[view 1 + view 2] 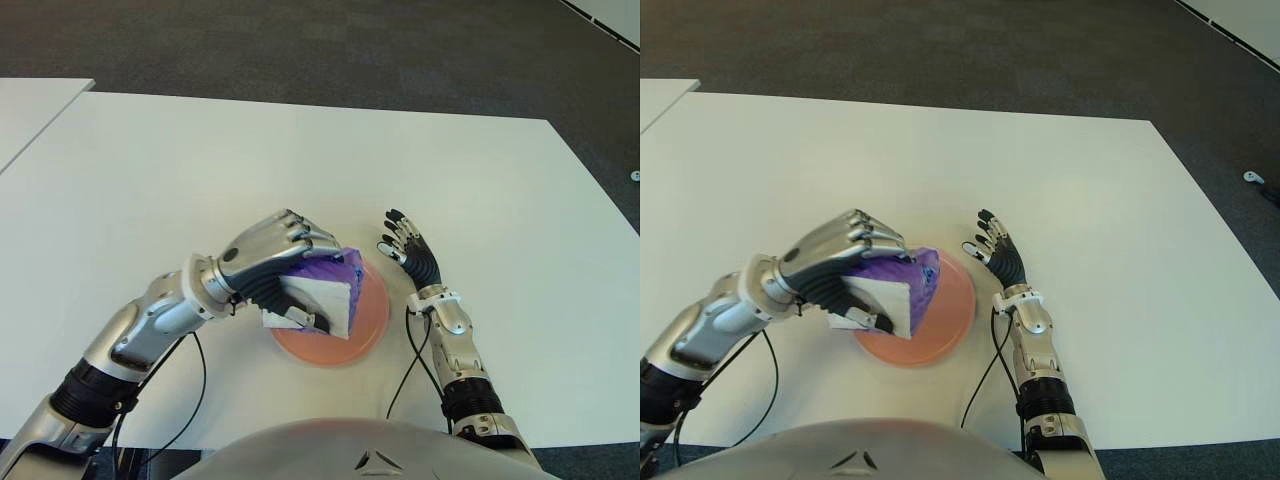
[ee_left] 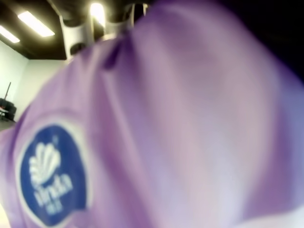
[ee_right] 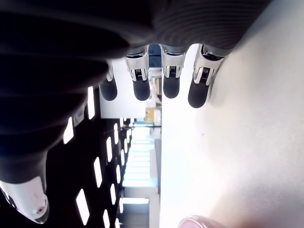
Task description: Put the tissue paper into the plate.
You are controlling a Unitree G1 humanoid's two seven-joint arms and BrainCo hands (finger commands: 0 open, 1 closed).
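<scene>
- Left hand (image 1: 278, 262) reaches in from the robot's left, forearm angled across the white table (image 1: 180, 170), knuckles up, fingers curled over the top of the tissue pack (image 1: 330, 292) with the thumb underneath; clamped on it.
- Hand and pack sit over the left part of the plate (image 1: 372, 318); cannot tell whether the pack touches the plate surface or is held just above it.
- Right hand (image 1: 410, 253) shows just beside the plate on its right side, fingers extended and slightly spread, holding nothing; right wrist view shows the fingertips (image 3: 171, 88) straight, next to the table surface.
- Tissue pack: soft purple plastic wrapper, white on the lower face, tilted on edge.
- Left wrist view: filled by the purple wrapper, with a blue round logo (image 2: 53, 175) carrying a white shell mark.
- Plate: round, pinkish-orange, flat on the table near the robot's body.
</scene>
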